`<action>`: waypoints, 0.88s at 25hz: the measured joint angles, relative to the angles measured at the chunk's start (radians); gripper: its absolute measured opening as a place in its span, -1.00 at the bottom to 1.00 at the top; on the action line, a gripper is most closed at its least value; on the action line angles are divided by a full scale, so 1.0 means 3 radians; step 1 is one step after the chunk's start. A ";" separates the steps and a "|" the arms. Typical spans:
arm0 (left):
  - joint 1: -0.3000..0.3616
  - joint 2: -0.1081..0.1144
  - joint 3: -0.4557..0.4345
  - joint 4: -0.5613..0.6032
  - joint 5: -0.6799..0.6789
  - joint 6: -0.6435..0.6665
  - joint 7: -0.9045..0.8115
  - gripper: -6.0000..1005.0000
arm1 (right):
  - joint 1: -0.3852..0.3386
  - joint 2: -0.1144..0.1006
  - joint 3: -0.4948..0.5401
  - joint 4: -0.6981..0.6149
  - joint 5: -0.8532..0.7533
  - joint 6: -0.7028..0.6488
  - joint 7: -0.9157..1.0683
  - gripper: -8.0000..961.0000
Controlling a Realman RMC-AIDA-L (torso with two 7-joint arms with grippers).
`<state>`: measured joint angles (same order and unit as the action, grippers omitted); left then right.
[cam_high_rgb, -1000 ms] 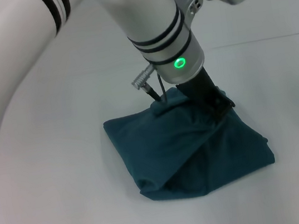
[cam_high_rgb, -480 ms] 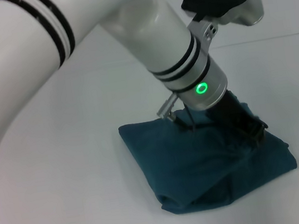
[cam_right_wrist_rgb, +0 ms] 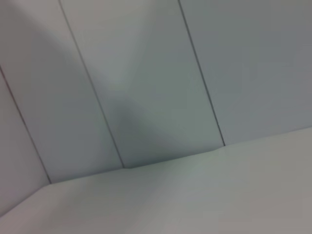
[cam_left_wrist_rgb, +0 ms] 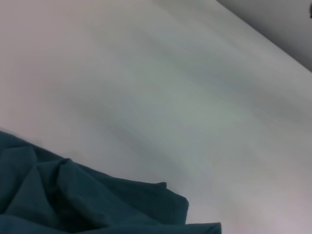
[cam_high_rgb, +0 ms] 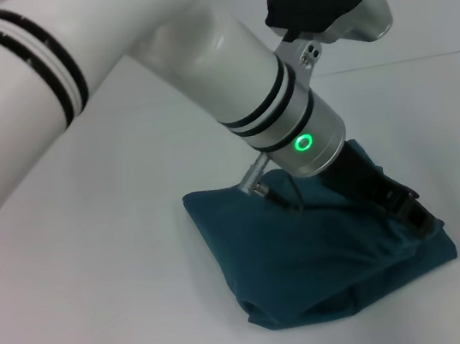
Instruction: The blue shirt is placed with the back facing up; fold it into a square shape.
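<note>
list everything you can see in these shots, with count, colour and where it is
shirt: one, dark teal-blue, folded into a rough bundle on the table in the lower middle of the head view; a rumpled edge also shows in the left wrist view
table: one, white, under the shirt and filling most of the head view
wall panels: several, pale grey with thin dark seams, behind the table in the right wrist view
left arm: one, white with black bands and a green ring light, reaching from the upper left down to the shirt
left tool: one, black, down at the shirt's right edge against the cloth
right tool: not in view
</note>
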<state>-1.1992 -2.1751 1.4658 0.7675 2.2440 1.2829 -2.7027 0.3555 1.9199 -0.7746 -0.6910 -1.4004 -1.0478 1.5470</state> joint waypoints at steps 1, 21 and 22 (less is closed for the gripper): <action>0.0050 0.0000 0.0004 0.0058 -0.0004 0.0017 0.0012 -0.06 | 0.0005 0.0010 0.0000 -0.0057 -0.0059 0.0001 0.0039 -0.99; 0.2411 0.0020 -0.0941 0.1562 -0.0448 0.0354 0.2061 0.87 | 0.0967 0.0447 -0.0469 -0.2287 -0.2984 -0.1384 0.2281 -0.99; 0.2437 0.0021 -0.0991 0.1471 -0.0468 0.0411 0.2224 0.87 | 0.1123 0.0463 -0.0519 -0.2308 -0.3206 -0.1511 0.2397 -0.96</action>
<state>-0.4681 -2.1689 1.1685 1.2088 2.1034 1.4061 -2.0355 0.6925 2.0589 -0.9301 -1.3835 -2.3623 -1.5011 2.2662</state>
